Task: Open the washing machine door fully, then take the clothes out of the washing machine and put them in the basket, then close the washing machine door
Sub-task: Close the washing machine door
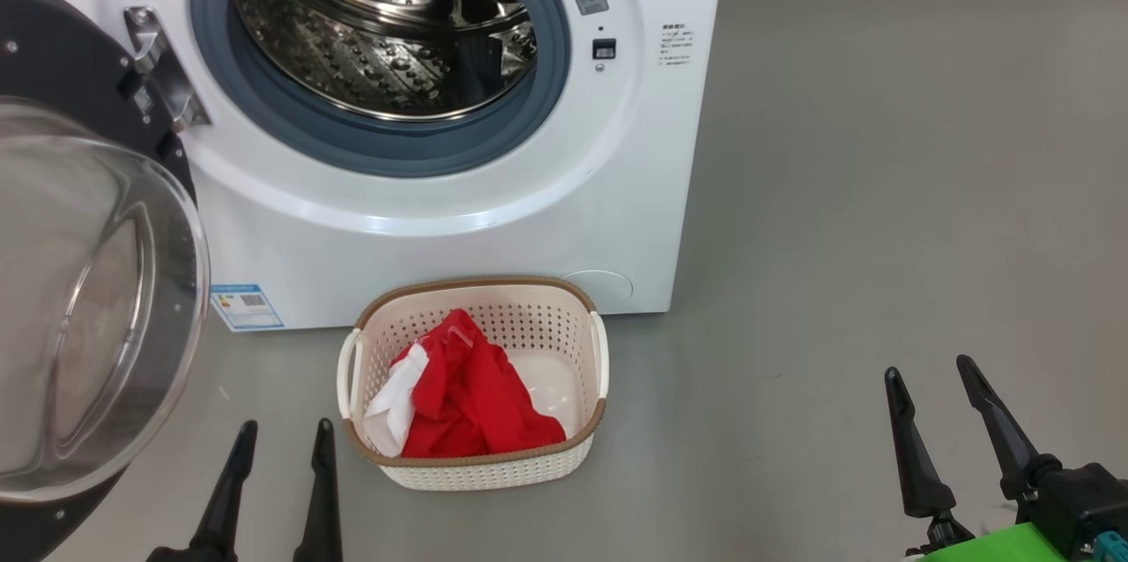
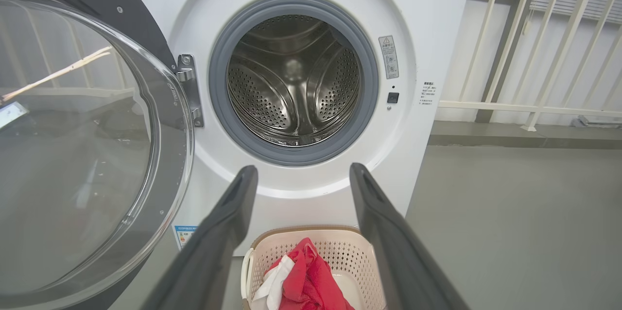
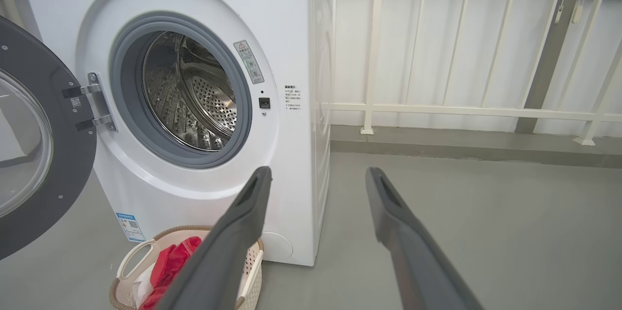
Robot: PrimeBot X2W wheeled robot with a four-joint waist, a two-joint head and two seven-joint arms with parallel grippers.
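Observation:
The white washing machine (image 1: 493,218) stands with its door (image 1: 79,306) swung wide open to the left; the steel drum (image 1: 388,25) looks bare inside. Red clothes (image 1: 471,395) with a white part lie in the cream basket (image 1: 493,469) on the floor before the machine. My left gripper (image 1: 284,432) is open and holds nothing, low at the basket's left, near the door's rim. Far off to the right, my right gripper (image 1: 932,366) is open too. The left wrist view shows the drum (image 2: 294,81), the door (image 2: 82,145) and the basket (image 2: 335,247) between my fingers.
Grey floor (image 1: 881,192) stretches to the right of the machine. A white railing (image 3: 461,106) on a low kerb runs behind it. The open door juts out into the left side of the space.

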